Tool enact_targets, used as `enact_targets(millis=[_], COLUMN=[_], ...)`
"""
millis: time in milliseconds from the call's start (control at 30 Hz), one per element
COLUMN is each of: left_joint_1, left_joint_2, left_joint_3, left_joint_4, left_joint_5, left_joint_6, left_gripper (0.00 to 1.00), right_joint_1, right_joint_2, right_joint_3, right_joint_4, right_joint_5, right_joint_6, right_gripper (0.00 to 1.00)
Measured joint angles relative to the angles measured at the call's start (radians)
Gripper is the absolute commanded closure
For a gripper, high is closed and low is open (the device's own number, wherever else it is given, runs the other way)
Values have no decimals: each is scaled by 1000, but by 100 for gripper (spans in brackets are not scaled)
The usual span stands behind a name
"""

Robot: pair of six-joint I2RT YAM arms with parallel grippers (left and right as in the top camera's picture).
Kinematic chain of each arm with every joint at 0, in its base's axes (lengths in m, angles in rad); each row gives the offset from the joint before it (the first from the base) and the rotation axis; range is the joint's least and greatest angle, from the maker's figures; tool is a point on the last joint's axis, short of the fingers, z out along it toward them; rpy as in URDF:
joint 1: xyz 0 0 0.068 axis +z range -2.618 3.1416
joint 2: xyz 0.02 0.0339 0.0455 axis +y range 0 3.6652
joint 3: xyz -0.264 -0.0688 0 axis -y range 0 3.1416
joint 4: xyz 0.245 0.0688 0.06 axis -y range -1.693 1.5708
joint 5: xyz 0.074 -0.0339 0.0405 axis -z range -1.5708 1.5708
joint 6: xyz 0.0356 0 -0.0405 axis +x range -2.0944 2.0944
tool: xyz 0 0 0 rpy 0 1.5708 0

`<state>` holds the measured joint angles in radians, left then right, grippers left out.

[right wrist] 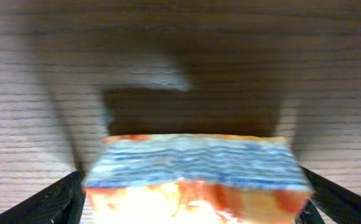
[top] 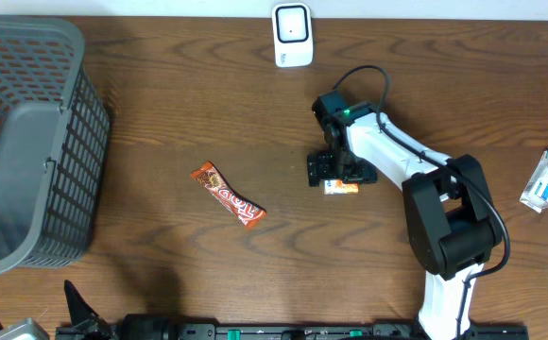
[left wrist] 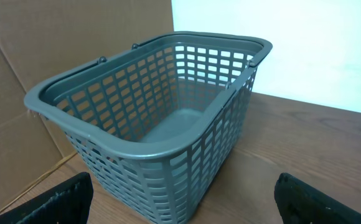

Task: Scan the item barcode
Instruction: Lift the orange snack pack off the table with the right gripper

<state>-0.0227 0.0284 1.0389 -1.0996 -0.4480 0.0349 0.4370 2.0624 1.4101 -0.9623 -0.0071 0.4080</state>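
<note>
Overhead, the grey basket point(top: 28, 142) fills the far left of the wooden table point(top: 161, 104). The left gripper point(left wrist: 182, 182) stays high at the near-left edge. In the left wrist view its two fingers point(left wrist: 62, 199) sit spread wide at the bottom corners with nothing between them, facing the basket's slatted wall. Further right, an orange-and-brown candy bar point(top: 228, 195) lies flat and tilted on the wood, well apart from everything else. At the far edge stands the white scanner point(top: 292, 35). Right of centre, the right gripper point(top: 335, 178) is down at the table over a small orange packet point(top: 342, 188). The right wrist view shows the jaws spread, with the blurred packet lying flat between them. I cannot tell whether the fingertips touch its ends. A white-and-blue box point(top: 546, 179) lies near the right edge.
</note>
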Motion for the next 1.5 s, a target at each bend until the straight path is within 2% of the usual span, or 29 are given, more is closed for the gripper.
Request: enact_targets(millis=[300, 433, 700, 867, 1133, 1500], left_joint_1=[0, 0, 0, 0, 0, 0], left_joint_2=[0, 0, 0, 0, 0, 0], left_joint_3=[0, 0, 0, 0, 0, 0], left_joint_4=[0, 0, 0, 0, 0, 0], left_joint_5=[0, 0, 0, 0, 0, 0], left_joint_6=[0, 0, 0, 0, 0, 0], left_gripper=[7, 7, 7, 7, 7, 7], right_joint_1=[6, 6, 5, -3, -51, -116], right_joint_2=[0, 0, 0, 0, 0, 1], right_joint_3=[-5, -5, -5, -1, 83, 95], right_joint_4=[7, 6, -36, -119, -280, -401], right_joint_5=[7, 8, 0, -64, -277, -529], right_joint_6=[-6, -8, -11, -11, -11, -63], right_gripper=[22, 32, 41, 40, 39, 38])
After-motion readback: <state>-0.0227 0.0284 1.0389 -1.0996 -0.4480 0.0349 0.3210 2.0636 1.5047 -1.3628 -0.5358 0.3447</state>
